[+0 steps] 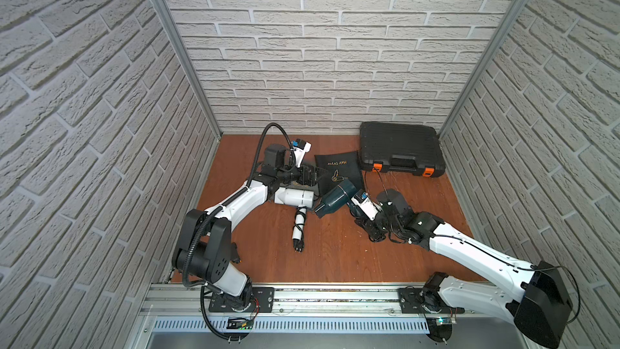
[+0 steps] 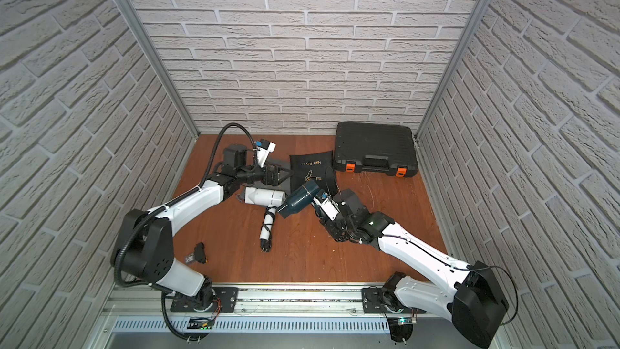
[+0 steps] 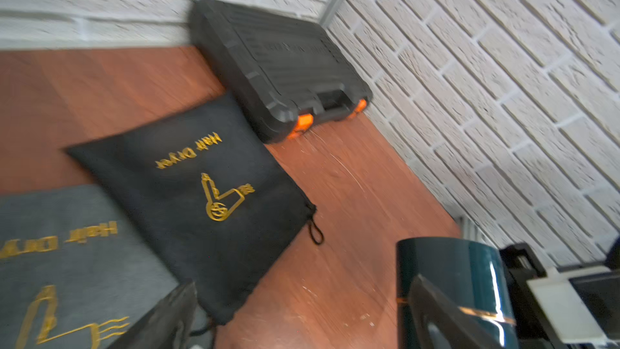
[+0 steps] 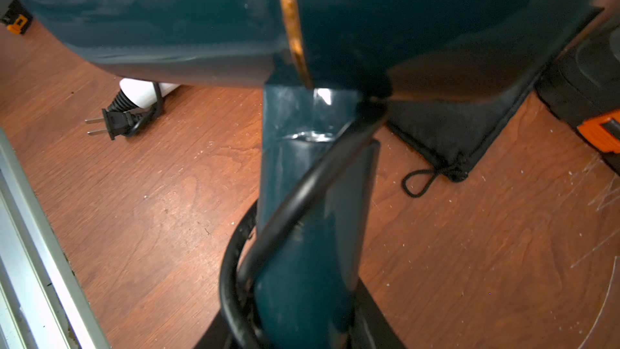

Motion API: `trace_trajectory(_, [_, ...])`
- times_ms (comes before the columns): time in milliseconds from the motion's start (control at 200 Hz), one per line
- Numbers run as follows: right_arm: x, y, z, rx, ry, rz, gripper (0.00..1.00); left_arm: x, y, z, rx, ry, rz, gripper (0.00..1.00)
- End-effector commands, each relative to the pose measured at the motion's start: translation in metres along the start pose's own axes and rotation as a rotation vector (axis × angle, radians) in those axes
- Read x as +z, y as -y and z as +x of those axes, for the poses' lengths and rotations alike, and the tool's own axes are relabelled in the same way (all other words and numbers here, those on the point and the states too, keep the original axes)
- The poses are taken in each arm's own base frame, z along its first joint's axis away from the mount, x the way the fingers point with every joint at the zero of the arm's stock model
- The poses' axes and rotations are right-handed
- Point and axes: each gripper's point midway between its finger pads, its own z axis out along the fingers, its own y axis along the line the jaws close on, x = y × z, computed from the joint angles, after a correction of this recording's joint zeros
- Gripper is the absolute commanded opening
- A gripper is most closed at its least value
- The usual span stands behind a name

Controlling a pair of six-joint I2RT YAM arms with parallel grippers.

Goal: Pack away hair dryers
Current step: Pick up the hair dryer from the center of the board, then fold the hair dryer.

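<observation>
The right gripper [image 4: 298, 323] was closed partway on the handle of the dark teal dryer [image 1: 335, 196], the black cord looped round that handle. It held the dryer tilted and clear of the tabletop [image 1: 335, 263]. Gripping the handle looked meant to leave the barrel free for the other gripper to take.

The left gripper [image 1: 315, 174] stood wide open with nothing in it, moving over the grey bag [image 3: 67, 246] toward the far edge. It was probably on its way to take the raised teal dryer by the barrel. The black bag [image 1: 340, 171] lay flat just beside the grey one, its drawstring end toward the raised dryer, which hung near that corner.

The white dryer [image 1: 295, 197] lay on its side about the middle of the tabletop, just beside the left forearm and nearer than the open gripper. Its handle and plug [image 4: 110, 124] pointed to the near edge. Its barrel end came close to the teal one; whether they touched could not be told. The black case [image 1: 399, 149] sat latched in the far right corner, well apart from both grippers
</observation>
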Motion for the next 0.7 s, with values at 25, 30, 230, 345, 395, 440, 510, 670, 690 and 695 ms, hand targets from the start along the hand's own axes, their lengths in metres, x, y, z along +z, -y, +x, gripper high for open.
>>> trace_trajectory(25, [-0.01, -0.006, -0.056, -0.09, 0.165, -0.011, 0.11, 0.008, 0.041, -0.002, 0.075, -0.038, 0.166, 0.98])
trace_trajectory(30, [-0.01, -0.007, -0.056, -0.092, 0.168, -0.011, 0.11, 0.008, 0.042, -0.003, 0.076, -0.038, 0.169, 0.98])
trace_trajectory(230, [-0.009, -0.006, -0.064, -0.101, 0.175, -0.007, 0.11, 0.01, 0.052, 0.015, 0.077, -0.091, 0.204, 0.98])
trace_trajectory(345, [-0.007, -0.005, -0.066, -0.095, 0.165, -0.007, 0.11, 0.013, 0.056, 0.029, 0.102, -0.138, 0.18, 0.98])
trace_trajectory(395, [-0.008, -0.005, -0.067, -0.092, 0.169, -0.007, 0.11, 0.013, 0.057, 0.034, 0.101, -0.155, 0.18, 0.98])
trace_trajectory(440, [-0.009, -0.006, -0.069, -0.088, 0.176, -0.009, 0.11, 0.014, 0.057, 0.039, 0.096, -0.165, 0.183, 0.98])
trace_trajectory(510, [-0.012, -0.005, -0.071, -0.088, 0.191, -0.007, 0.11, 0.015, 0.058, 0.044, 0.092, -0.177, 0.192, 0.97])
trace_trajectory(670, [-0.018, -0.003, -0.074, -0.083, 0.213, 0.009, 0.11, 0.017, 0.069, 0.051, 0.097, -0.199, 0.227, 0.95])
trace_trajectory(690, [-0.019, -0.003, -0.075, -0.083, 0.218, 0.008, 0.11, 0.018, 0.07, 0.052, 0.096, -0.203, 0.231, 0.94])
trace_trajectory(695, [-0.019, -0.004, -0.074, -0.083, 0.218, 0.007, 0.11, 0.018, 0.07, 0.052, 0.095, -0.204, 0.233, 0.94])
